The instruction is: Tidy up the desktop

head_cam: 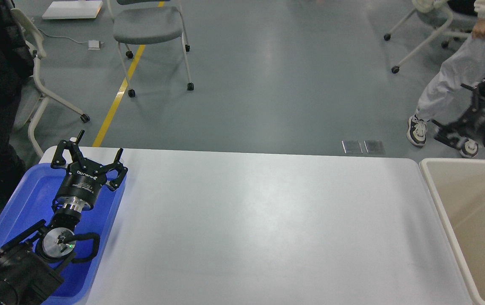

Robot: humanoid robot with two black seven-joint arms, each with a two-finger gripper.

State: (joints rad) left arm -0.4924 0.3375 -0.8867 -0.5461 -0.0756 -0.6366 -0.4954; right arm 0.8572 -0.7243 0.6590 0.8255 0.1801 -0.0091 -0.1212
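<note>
From the head view the white table (267, 228) fills the middle of my picture, wide and plain, its rounded far corners against the grey floor (267, 84). Its top shows only a soft glare across the centre.

My left claw (94, 159) sits over the far end of the blue plastic tray (22, 199), which lies along the table's left edge. The claw's two fingers are spread wide apart, pointing away from me, with nothing between them. The black arm behind it runs back over the tray to the lower left corner.

My right claw (464, 120) is out past the table's far right corner, above the floor and behind the beige open bin (441, 203) that stands against the table's right edge. It is blurred and dark, so I cannot tell whether its fingers are apart or pressed together.

Beyond the table a grey chair (149, 25) on castors stands by a yellow floor line (117, 97), and another white-framed chair (39, 72) is at the left. At the upper right a person in pale trousers (450, 80) and white trainers stands close to my right claw
</note>
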